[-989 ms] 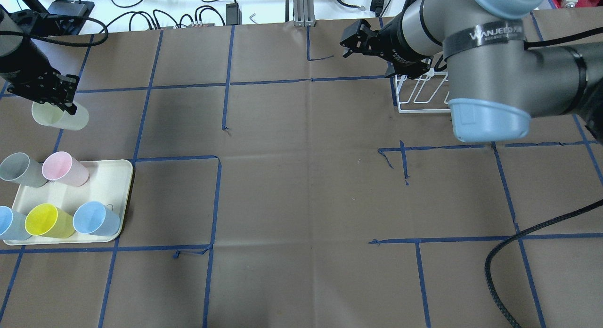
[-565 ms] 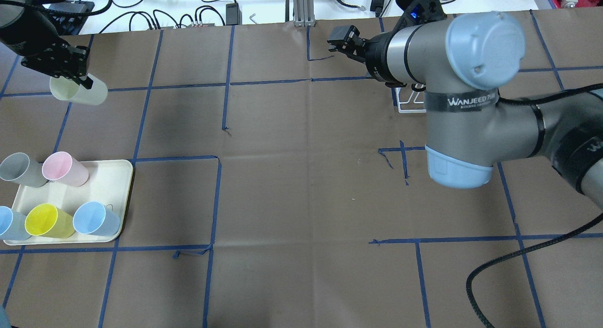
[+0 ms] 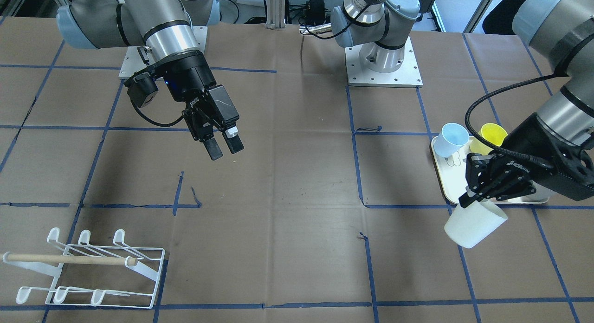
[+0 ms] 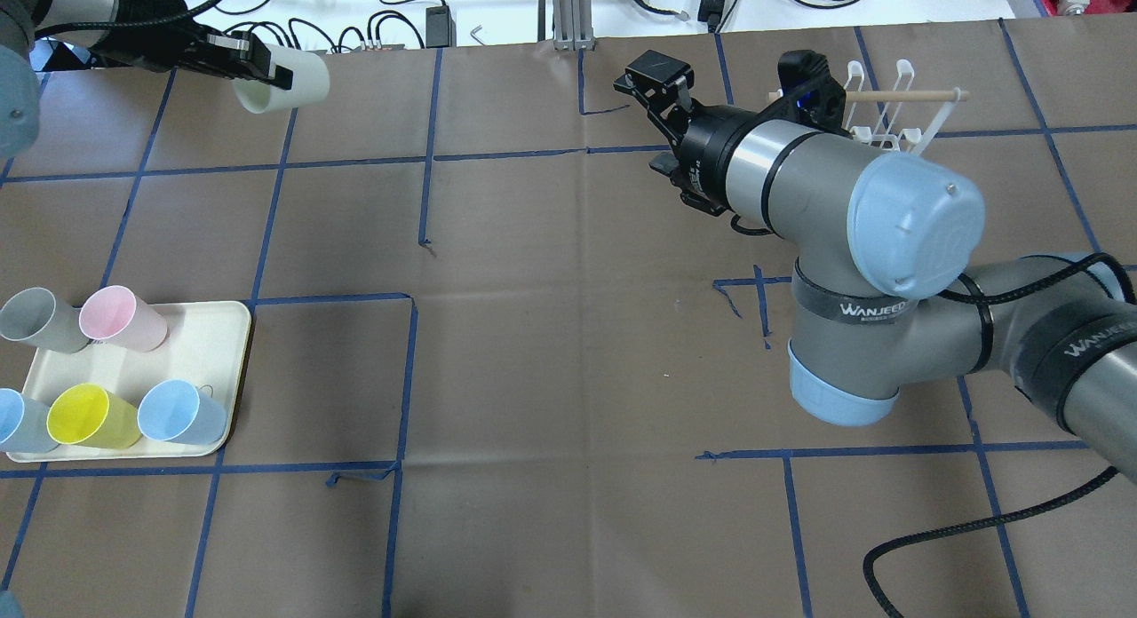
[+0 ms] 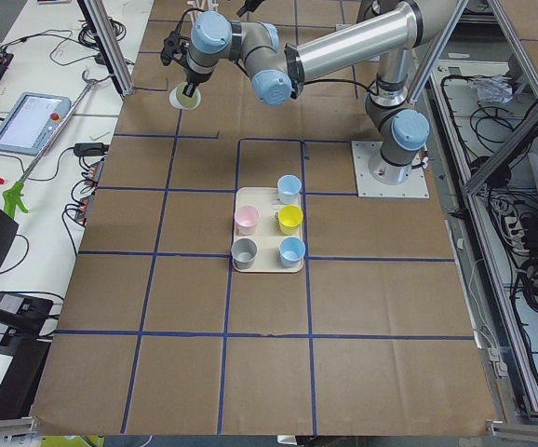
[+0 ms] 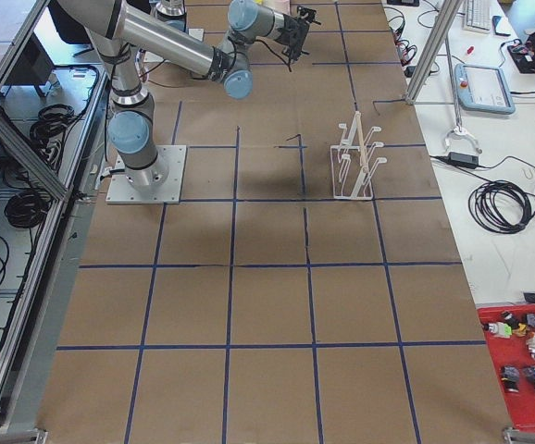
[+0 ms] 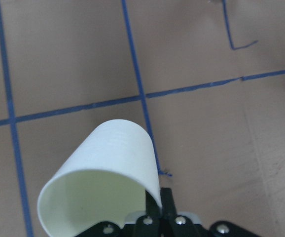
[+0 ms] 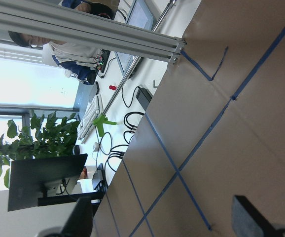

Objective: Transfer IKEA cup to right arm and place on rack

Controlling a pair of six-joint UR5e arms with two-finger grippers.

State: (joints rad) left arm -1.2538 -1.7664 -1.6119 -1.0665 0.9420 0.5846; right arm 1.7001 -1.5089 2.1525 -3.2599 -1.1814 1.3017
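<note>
My left gripper [image 4: 258,66] is shut on the rim of a pale cream IKEA cup [image 4: 289,79] and holds it on its side, above the table at the far left. In the front-facing view the cup [image 3: 475,223] hangs below that gripper [image 3: 475,200]. In the left wrist view the cup [image 7: 108,177] shows its open mouth. My right gripper [image 4: 655,116] is open and empty above the far middle of the table, also in the front-facing view [image 3: 225,147]. The white wire rack [image 4: 888,112] with its wooden dowel stands at the far right, partly behind my right arm; it shows whole in the front-facing view [image 3: 88,267].
A cream tray [image 4: 200,347] at the near left holds a pink cup [image 4: 123,317], a yellow cup [image 4: 89,415] and a blue cup [image 4: 182,412]; a grey cup [image 4: 40,320] and another blue cup stand at its left edge. Cables lie beyond the table's far edge.
My left gripper has carried the cream cup away from the robot and towards the table's middle. My right arm has swung so that more of the rack is now uncovered.
</note>
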